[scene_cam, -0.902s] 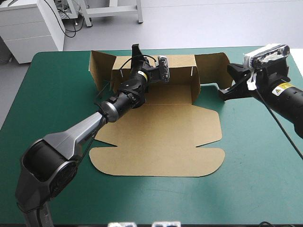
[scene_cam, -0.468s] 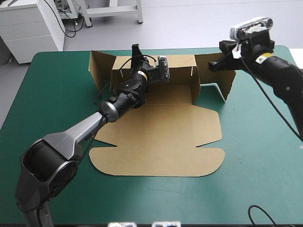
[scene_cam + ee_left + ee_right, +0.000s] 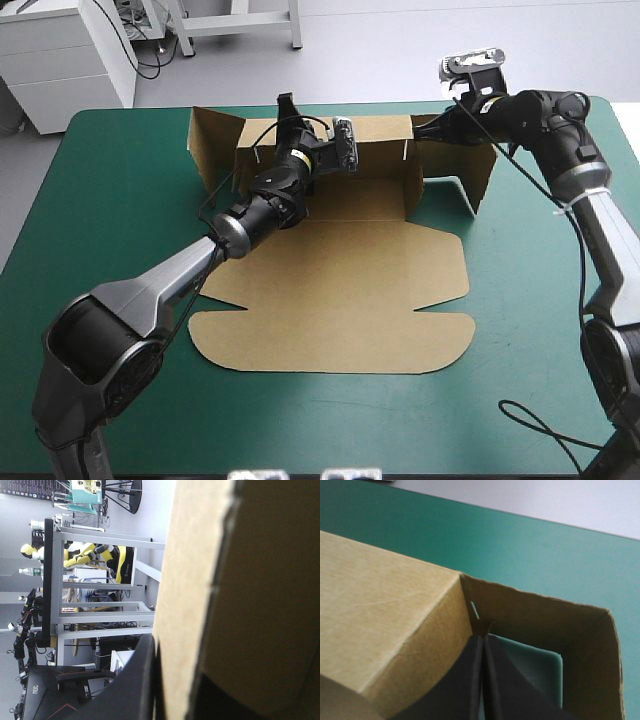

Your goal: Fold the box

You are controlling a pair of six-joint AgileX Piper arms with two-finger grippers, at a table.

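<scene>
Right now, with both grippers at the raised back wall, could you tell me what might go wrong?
1. The right gripper, shut, has its tip in the crease beside a small slit; a hard push may tear the box there.
2. Only the left gripper clamps the back wall; if it slips, the wall could drop.
3. The lid lies flat and unheld on the teal-green cover, so the whole sheet might slide.
</scene>
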